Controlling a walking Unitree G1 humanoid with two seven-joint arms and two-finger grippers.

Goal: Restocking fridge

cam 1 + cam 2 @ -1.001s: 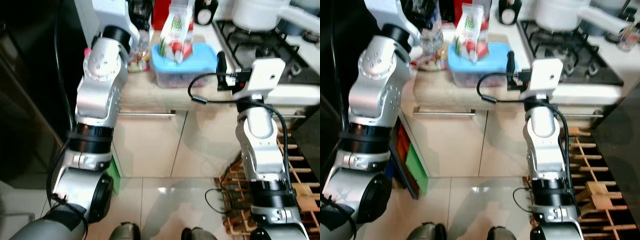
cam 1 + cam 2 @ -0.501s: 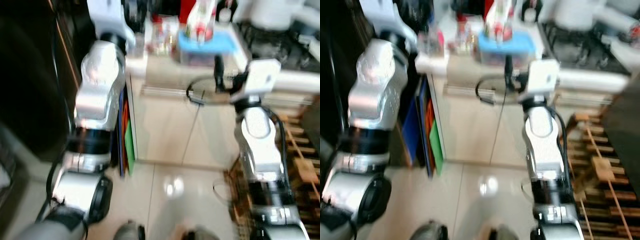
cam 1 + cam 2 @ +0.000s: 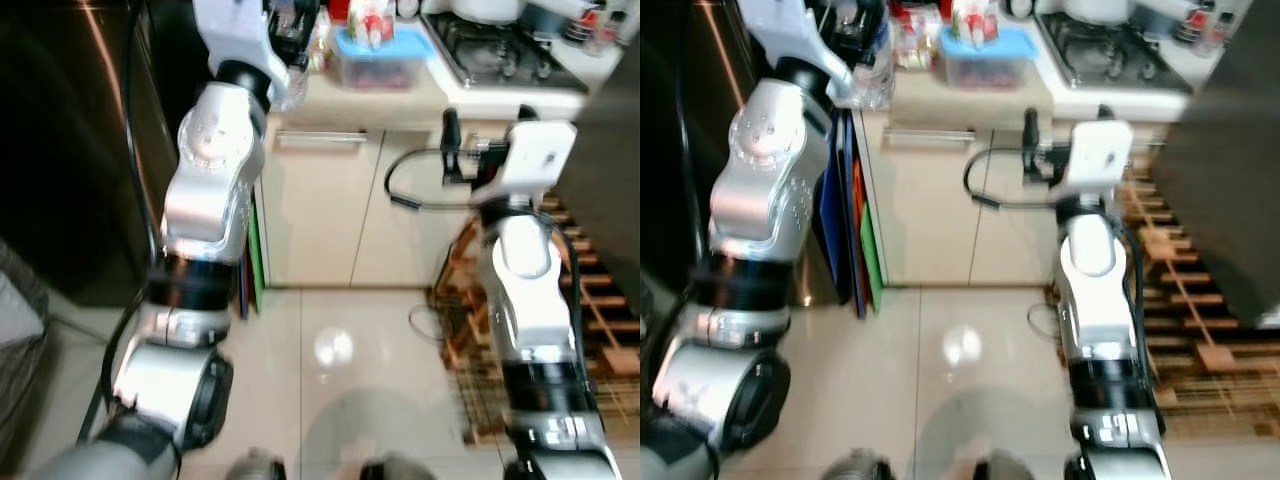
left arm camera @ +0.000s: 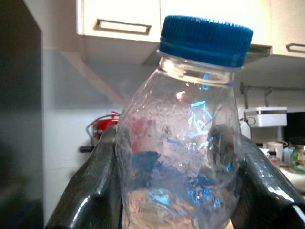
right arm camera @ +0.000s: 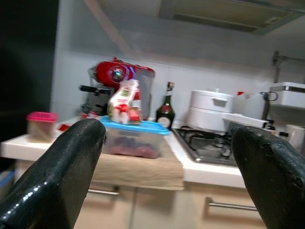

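Observation:
A clear plastic water bottle with a blue cap sits between the black fingers of my left gripper, which is shut on it. In the eye views that gripper is raised high at the counter's left end, beside the dark fridge front. My right gripper is held up before the cupboard, open and holding nothing, its fingers wide apart. On the counter stands a blue-lidded container with a printed bag on top.
A gas hob lies right of the container. A wooden rack lies on the floor at right. Coloured boards fill the gap beside the beige cupboard. A red coffee machine, a dark bottle and a white pot stand at the back.
The camera has pulled back from the counter, which now lies farther off at the top. More floor and fridge front show. Both arms keep their pose, bottle still held.

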